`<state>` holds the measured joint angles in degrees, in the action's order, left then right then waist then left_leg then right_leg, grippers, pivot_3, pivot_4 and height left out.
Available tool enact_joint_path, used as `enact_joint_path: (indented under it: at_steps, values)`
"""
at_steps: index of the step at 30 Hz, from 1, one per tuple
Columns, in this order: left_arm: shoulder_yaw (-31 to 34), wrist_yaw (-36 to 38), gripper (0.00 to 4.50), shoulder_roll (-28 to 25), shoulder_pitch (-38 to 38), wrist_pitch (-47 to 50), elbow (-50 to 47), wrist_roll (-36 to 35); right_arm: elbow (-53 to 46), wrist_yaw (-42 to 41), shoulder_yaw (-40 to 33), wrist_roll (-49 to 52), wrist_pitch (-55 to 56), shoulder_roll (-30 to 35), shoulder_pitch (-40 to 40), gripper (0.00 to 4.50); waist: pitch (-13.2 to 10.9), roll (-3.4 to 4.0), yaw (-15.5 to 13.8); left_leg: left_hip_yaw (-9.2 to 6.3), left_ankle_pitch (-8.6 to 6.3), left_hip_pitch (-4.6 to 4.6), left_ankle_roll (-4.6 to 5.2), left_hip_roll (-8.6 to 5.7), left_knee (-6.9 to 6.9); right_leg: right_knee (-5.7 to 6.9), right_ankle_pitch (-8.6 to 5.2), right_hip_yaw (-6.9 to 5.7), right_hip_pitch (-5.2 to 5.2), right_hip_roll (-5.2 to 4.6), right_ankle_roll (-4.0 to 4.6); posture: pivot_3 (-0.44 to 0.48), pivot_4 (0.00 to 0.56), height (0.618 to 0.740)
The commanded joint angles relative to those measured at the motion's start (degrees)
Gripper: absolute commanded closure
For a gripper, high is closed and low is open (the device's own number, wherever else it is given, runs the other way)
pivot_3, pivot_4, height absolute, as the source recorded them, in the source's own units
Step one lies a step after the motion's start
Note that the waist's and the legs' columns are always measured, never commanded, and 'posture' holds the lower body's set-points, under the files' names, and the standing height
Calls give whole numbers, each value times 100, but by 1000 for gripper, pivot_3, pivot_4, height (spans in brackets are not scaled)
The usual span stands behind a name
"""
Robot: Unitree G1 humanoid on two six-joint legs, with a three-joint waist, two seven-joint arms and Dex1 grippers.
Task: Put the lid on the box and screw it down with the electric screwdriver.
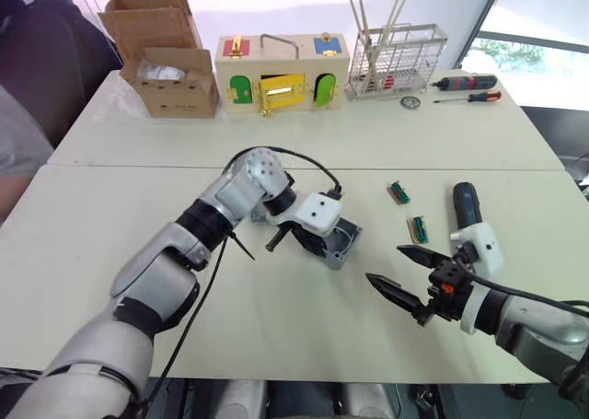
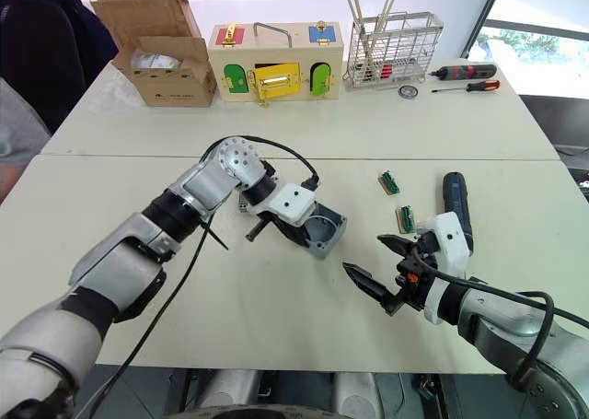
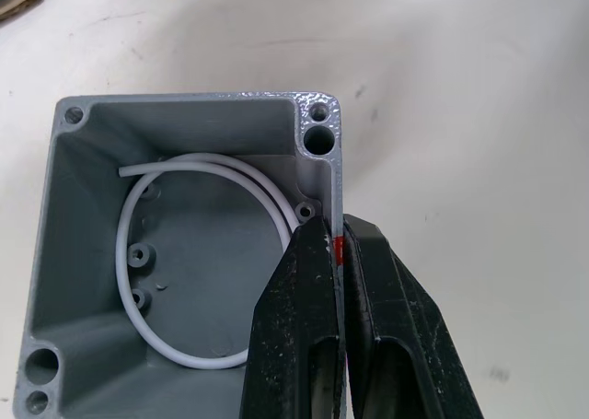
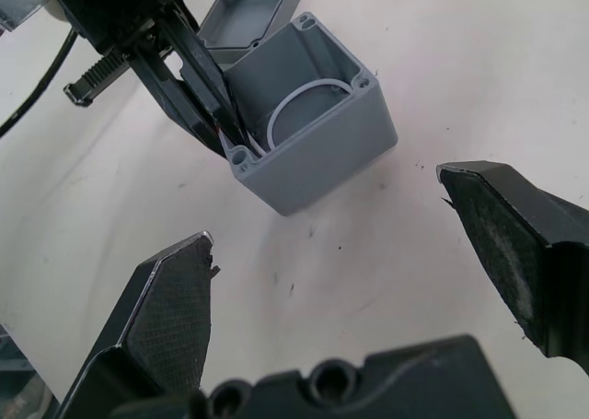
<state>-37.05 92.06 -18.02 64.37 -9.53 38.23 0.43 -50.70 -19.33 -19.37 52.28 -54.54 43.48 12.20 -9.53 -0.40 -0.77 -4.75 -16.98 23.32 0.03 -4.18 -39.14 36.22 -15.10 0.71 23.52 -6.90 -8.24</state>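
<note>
— What sort of place is this?
— A robot test lab: pale white worktables (image 1: 276, 143) carry a wooden latch-board box with coloured doors (image 1: 282, 72), a brown cardboard box (image 1: 166, 52), and red-and-black hand screwdrivers (image 1: 467, 87) beside large windows (image 1: 534, 32).

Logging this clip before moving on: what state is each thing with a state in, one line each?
box: open, no lid on, white ring inside, upright on the table.
lid: off, lying beside the box.
left gripper: shut on the box wall.
right gripper: open, holding nothing, pointed toward the box.
electric screwdriver: lying on the table, not held.
cardboard box: flaps open.
</note>
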Motion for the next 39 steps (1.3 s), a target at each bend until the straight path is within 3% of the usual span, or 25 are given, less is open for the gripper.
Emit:
enact_joint_path:
  at_steps: [1,5,15,18,21,24,26,30,34,39]
  values:
    - [-47,44,4462,96,373,-999,605,-89,-270,86,-32,-25,130,-20,53,0,0,0,3,0,0,0,0,0,0,0,0,0,1,0,0,0,150,730]
    - [-157,44,4462,234,575,-1894,1315,141,-360,209,-23,7,140,-70,129,0,-1,-1,1,1,0,0,1,0,0,1,0,-1,0,0,-1,0,150,730]
    - [-1414,44,4462,-57,989,-2201,1684,-806,-555,584,-24,190,138,-189,236,0,-1,-3,18,-1,-2,0,3,1,0,3,0,-1,0,2,-1,0,150,730]
    - [-1676,44,3613,-195,1028,-1937,1453,-1246,-510,602,25,223,134,-163,140,0,-1,-3,22,-1,-2,0,5,1,0,4,0,-1,1,4,-1,0,150,730]
    - [-1831,44,2086,-388,1051,-1776,1228,-1526,-407,538,80,233,109,-78,-21,0,-1,-3,21,-2,-2,0,5,2,0,5,0,-1,1,4,-1,0,150,730]
    - [-1427,44,649,-549,1066,-1888,1245,-1307,-276,419,108,264,67,81,-264,0,-1,-3,21,-2,-2,0,5,2,-2,5,0,0,0,4,-1,0,150,730]
    - [-1019,44,649,-853,1098,-1649,1056,-1329,-243,254,50,401,-2,300,-385,0,-2,-5,20,-2,-2,0,5,1,-2,5,0,-1,0,4,-1,0,150,730]
    - [140,-269,649,-1627,923,-158,224,-1578,-100,-43,-451,1038,-108,821,-682,0,-3,-5,82,-4,-4,2,8,6,1,8,0,-1,9,9,-2,0,150,730]
    - [1113,-2721,649,-1914,977,3566,-138,-1047,644,-530,-231,1472,-23,1162,-1789,0,-4,-7,146,-6,-5,-5,11,6,-3,11,-2,-1,-3,8,-4,0,150,730]
    - [1355,-3680,649,-1691,1013,7486,-1127,-931,1281,-1137,735,715,198,1173,-2565,0,-6,-14,142,-29,-8,-1,15,2,-6,81,-19,3,12,5,-32,0,150,730]
